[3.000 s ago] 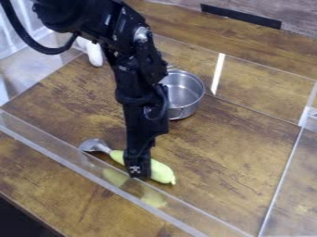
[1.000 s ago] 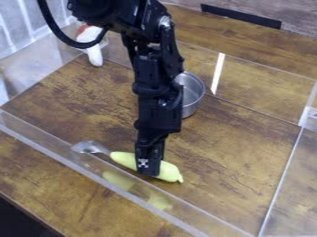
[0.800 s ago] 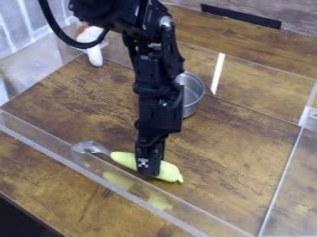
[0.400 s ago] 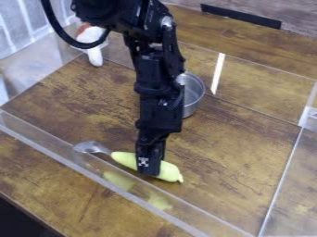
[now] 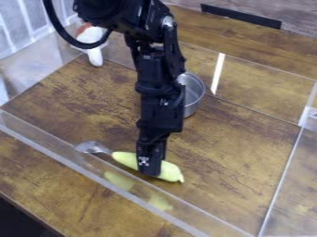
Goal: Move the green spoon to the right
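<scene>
The green spoon [image 5: 129, 161] lies flat on the wooden table near the front clear wall. Its thick yellow-green handle points right and its small grey bowl [image 5: 91, 146] points left. My gripper [image 5: 148, 167] comes straight down on the middle of the handle. Its dark fingers stand on either side of the handle and are shut on it. They hide the part of the handle under them. The spoon rests on the table surface.
A round steel pot [image 5: 190, 93] stands just behind the arm, partly hidden by it. Clear acrylic walls [image 5: 74, 153] box in the table, one running along the front close to the spoon. A white object [image 5: 95, 53] sits at the back left.
Since three seconds ago the arm has straightened up and the gripper has shifted a little to the right on the handle. Over the last second almost nothing has moved.
</scene>
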`<action>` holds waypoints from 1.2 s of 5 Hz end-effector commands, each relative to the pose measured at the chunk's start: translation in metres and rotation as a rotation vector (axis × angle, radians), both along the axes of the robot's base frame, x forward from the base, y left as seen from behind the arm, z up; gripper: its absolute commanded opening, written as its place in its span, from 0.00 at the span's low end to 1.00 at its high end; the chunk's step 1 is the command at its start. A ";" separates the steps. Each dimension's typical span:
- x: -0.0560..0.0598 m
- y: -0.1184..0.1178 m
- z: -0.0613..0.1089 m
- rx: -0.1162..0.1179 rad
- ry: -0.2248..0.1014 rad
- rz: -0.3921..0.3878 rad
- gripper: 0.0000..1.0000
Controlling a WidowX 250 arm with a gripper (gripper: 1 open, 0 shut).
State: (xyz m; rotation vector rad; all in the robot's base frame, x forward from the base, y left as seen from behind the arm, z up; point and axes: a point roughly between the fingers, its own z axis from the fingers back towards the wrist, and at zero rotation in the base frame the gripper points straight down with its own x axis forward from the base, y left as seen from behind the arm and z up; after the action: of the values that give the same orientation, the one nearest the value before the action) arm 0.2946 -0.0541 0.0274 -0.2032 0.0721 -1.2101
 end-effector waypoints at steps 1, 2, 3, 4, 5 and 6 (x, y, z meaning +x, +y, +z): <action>0.005 -0.010 0.007 -0.015 -0.026 -0.022 0.00; 0.006 -0.011 0.007 -0.016 -0.025 -0.027 0.00; 0.006 -0.011 0.007 -0.019 -0.023 -0.031 0.00; 0.007 -0.012 0.008 -0.022 -0.021 -0.035 0.00; 0.008 -0.012 0.008 -0.027 -0.019 -0.037 0.00; 0.009 -0.013 0.008 -0.033 -0.016 -0.041 0.00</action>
State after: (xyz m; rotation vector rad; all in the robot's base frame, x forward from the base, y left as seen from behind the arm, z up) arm 0.2974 -0.0581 0.0278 -0.2336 0.0783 -1.2316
